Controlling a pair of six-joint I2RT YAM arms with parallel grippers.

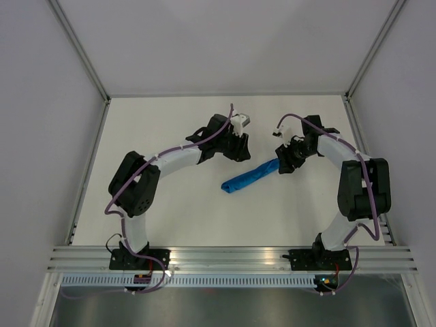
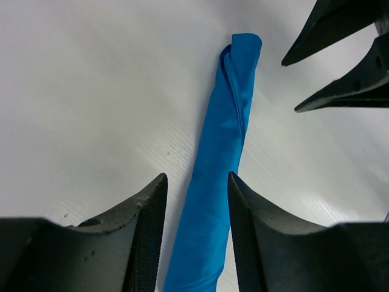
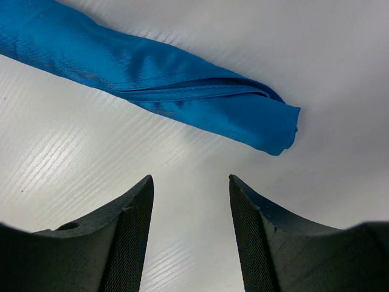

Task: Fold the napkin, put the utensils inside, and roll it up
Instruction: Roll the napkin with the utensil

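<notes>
Bright blue cloth napkin (image 1: 249,177) lies rolled into a slim tube on your white table (image 1: 163,122). Near the roll's far side, your left gripper (image 2: 196,181) has its fingers spread, holding nothing. Just off the roll's right end, your right gripper (image 3: 190,182) is likewise spread and empty.

- We find the napkin (image 1: 251,177) lying on the table (image 1: 170,122) between our two arms, slanting from near left to far right.
- Our left gripper (image 1: 238,146) is just behind it.
- Our right gripper (image 1: 282,163) is at its far-right end.
</notes>
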